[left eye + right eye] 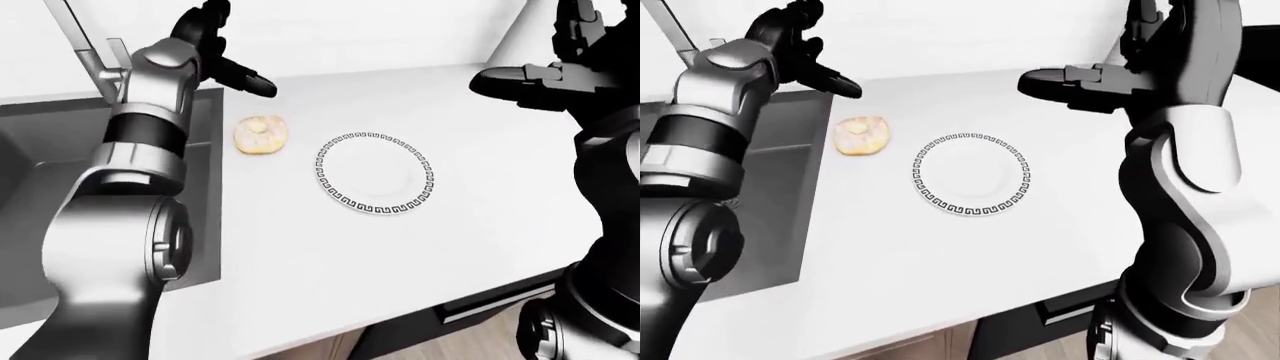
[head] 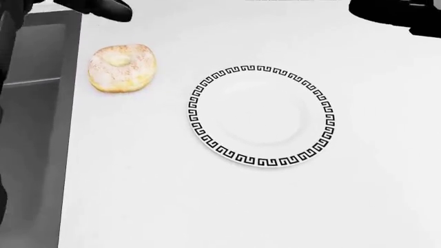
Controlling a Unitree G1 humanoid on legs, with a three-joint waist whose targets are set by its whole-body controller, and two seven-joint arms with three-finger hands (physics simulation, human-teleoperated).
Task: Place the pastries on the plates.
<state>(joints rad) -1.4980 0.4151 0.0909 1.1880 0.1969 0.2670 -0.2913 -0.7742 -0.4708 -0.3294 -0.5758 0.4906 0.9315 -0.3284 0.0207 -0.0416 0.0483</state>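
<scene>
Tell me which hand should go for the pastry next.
Left. The left hand hangs open just above the pastry, beside the sink. The right hand hovers beyond the empty plate, farther from it.

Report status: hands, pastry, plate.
Left hand open, raised above the pastry. Right hand open, empty. Pastry on counter beside sink, plate bare. Nothing between them.

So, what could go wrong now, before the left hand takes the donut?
The donut lies close to the sink edge, so a push from the left hand might tip it in. The plate sits loose on the counter; a low carry could knock it. The right hand hovers above and may crowd the placement.
</scene>
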